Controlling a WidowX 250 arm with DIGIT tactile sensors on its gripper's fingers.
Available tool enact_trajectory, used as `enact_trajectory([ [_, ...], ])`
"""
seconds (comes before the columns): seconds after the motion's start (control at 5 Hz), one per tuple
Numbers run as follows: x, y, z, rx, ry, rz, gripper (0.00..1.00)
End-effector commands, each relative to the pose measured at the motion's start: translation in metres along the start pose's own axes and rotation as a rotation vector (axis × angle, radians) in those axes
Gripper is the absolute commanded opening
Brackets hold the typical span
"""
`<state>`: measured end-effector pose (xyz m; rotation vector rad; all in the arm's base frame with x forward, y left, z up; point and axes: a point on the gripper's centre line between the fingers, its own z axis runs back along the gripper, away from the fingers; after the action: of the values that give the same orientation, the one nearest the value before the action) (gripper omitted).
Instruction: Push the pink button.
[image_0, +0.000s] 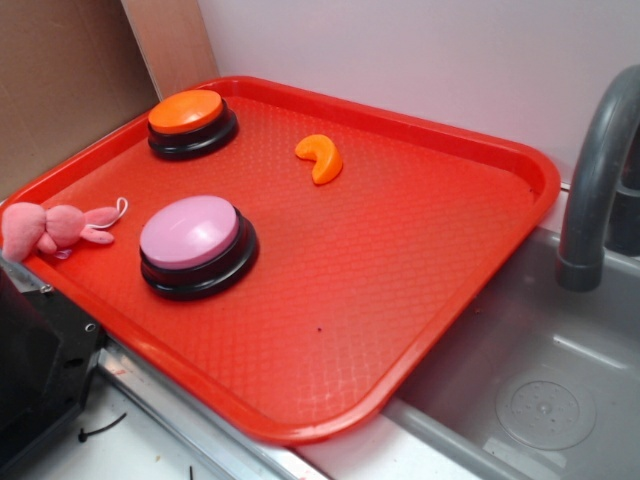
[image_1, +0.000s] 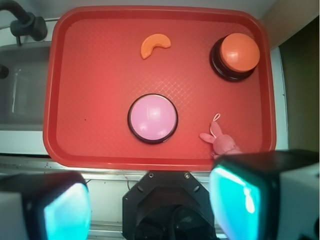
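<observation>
Count: two push buttons, one plush, one orange crescent piece.
Pink button (image_0: 190, 232), lilac dome on black base, sitting left-centre on red tray (image_0: 420, 270), nothing touching it.
Orange button (image_0: 187, 111) of same shape at far-left corner of tray, well apart from the pink one.
Pink plush toy (image_0: 45, 227) lying across tray's left rim, near the pink button but not touching.
Orange crescent (image_0: 321, 157) mid-tray toward the far edge, on its own.
Tray textured, resting partly over a grey sink (image_0: 560, 390); grey faucet (image_0: 595, 180) at right, pale wall behind, brown board at left.
End effector (image_1: 150, 205) seen only in wrist view: two fingers (image_1: 235, 195) spread wide apart, holding nothing, high above near tray edge, looking straight down.
</observation>
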<state>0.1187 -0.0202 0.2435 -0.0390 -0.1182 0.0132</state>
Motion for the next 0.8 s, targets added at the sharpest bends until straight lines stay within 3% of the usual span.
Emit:
enact_trajectory([
  [0.0, 0.000, 0.000, 0.000, 0.000, 0.000, 0.000, 1.00],
  [0.2, 0.035, 0.004, -0.054, 0.014, 0.069, -0.093, 1.00],
  [0.4, 0.055, 0.000, -0.107, 0.015, 0.063, -0.160, 1.00],
  [0.6, 0.057, -0.011, -0.153, 0.042, 0.072, -0.260, 1.00],
])
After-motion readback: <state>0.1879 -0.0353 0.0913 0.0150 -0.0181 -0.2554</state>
